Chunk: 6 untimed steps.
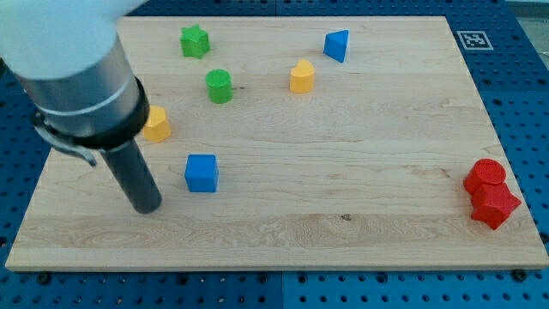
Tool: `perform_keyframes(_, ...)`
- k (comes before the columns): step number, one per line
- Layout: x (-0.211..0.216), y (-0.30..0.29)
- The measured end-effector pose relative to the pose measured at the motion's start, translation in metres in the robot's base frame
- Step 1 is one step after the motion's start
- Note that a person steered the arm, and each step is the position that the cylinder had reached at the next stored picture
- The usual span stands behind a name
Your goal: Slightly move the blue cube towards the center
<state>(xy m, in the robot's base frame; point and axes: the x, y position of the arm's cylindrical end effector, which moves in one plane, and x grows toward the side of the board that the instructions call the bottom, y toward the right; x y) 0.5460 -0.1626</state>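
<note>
The blue cube (202,172) sits on the wooden board (343,189) at the view's left, below the middle height. My tip (147,207) rests on the board to the left of the cube and slightly below it, a short gap apart, not touching it. The rod rises up and left into the large grey arm body that fills the view's top left corner.
A yellow block (157,125) sits partly behind the arm, above the cube. A green star (195,40), a green cylinder (219,86), a yellow block (302,76) and a blue triangular block (337,45) lie near the top. A red cylinder (485,176) and a red star (495,206) touch at the right edge.
</note>
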Motion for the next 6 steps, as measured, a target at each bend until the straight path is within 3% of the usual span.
perform_keyframes(2,-0.013,0.039)
perform_keyframes(6,-0.017,0.064)
